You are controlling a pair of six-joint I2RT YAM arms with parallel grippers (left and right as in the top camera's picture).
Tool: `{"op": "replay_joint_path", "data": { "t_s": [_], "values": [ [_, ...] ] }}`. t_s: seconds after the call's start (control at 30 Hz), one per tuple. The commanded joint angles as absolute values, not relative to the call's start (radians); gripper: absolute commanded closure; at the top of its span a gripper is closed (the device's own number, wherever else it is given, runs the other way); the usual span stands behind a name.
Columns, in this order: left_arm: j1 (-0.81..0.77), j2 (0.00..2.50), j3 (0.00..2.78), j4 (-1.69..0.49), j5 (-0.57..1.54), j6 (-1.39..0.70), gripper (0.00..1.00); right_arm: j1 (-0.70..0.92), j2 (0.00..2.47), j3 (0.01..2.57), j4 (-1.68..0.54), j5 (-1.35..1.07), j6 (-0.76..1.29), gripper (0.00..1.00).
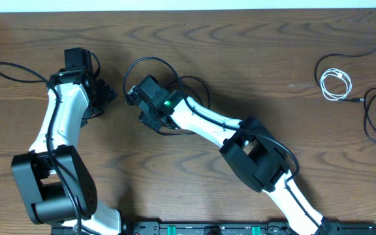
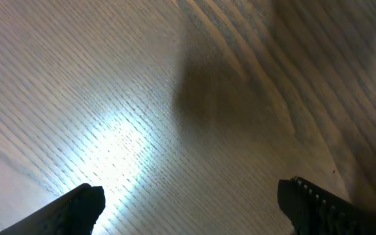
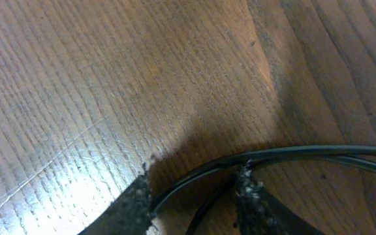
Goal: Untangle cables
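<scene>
Right hand (image 3: 193, 181) was low over the worktop (image 1: 240, 39), fingers (image 3: 132, 205) apart and straddling a thin black cord (image 3: 305, 152). The gap was much wider than the cord, so no pinch yet. This was likely a set-up to grab that strand and pull it free.

The cord's long axis ran roughly across the right wrist view. It came in from the right edge, then bent down through the gap between the fingers. A second thin strand ran close under it, and I couldn't tell if it was the same cord doubled back. No plug end was visible there, so I couldn't say which way it pointed.

Left hand (image 2: 191, 199) had its fingers spread wide with nothing between them, only bare wood below. It sat just beside the right hand, probably waiting to take a second hold.

At the far right of the worktop, well apart from both hands, lay a white cord (image 1: 336, 83) in a small coil. Near it was another black cord (image 1: 373, 119) in loose loops running mostly top to bottom. The white one looked already separate.
</scene>
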State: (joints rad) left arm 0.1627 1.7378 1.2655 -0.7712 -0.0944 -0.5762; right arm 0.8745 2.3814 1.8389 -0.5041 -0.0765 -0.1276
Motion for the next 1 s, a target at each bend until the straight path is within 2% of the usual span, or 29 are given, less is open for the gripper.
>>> {"op": "replay_joint_path", "data": {
  "t_s": [0.0, 0.1, 0.17, 0.23, 0.37, 0.7, 0.97],
  "values": [
    [0.165, 1.745, 1.26, -0.777, -0.094, -0.577, 0.08, 0.868, 2.393, 1.843, -0.513, -0.057, -0.128, 0.7],
    [0.165, 1.745, 1.26, -0.777, -0.094, -0.577, 0.08, 0.863, 2.405, 1.843, -0.515, -0.058, -0.128, 0.79],
    [0.165, 1.745, 1.26, -0.777, -0.094, -0.577, 0.08, 0.861, 2.407, 1.843, -0.513, -0.058, -0.128, 0.91],
    [0.165, 1.745, 1.26, -0.777, -0.094, -0.577, 0.08, 0.855, 2.407, 1.844, -0.508, -0.057, -0.129, 0.99],
    [0.165, 1.745, 1.26, -0.777, -0.094, -0.577, 0.08, 0.836, 2.373, 1.844, -0.523, -0.049, -0.128, 0.99],
    [0.165, 1.745, 1.26, -0.777, -0.094, -0.577, 0.08, 0.714, 2.281, 1.845, -0.612, 0.271, -0.081, 0.99],
    [0.165, 1.745, 1.26, -0.777, -0.094, -0.577, 0.08, 0.493, 2.283, 1.845, -0.811, 0.335, -0.094, 0.99]
  ]
}}
